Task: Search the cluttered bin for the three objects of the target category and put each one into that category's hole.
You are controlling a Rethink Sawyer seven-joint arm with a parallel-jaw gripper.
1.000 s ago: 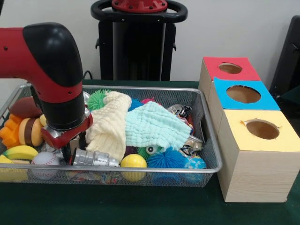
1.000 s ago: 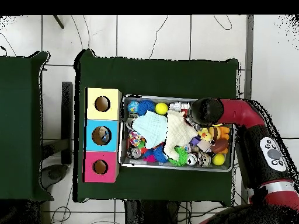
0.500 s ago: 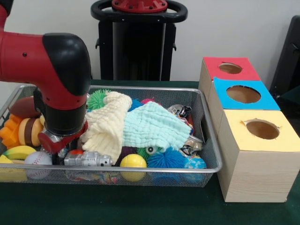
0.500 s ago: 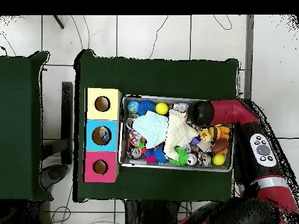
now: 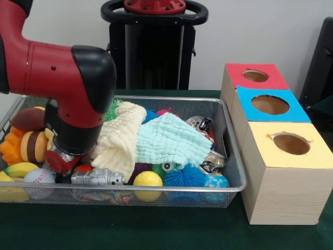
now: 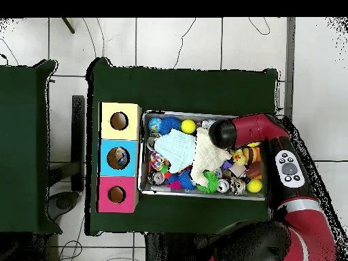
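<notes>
The gripper (image 5: pixel 63 162) sits low in the wire bin (image 5: pixel 229 156) beside the yellow cloth (image 5: pixel 120 140) (grip state cannot be told).

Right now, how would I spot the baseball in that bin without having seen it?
In the front view, follow the wire bin's near wall to its left end. The baseball lies there against the mesh, white with red stitching, unlike the banana behind it.
</notes>
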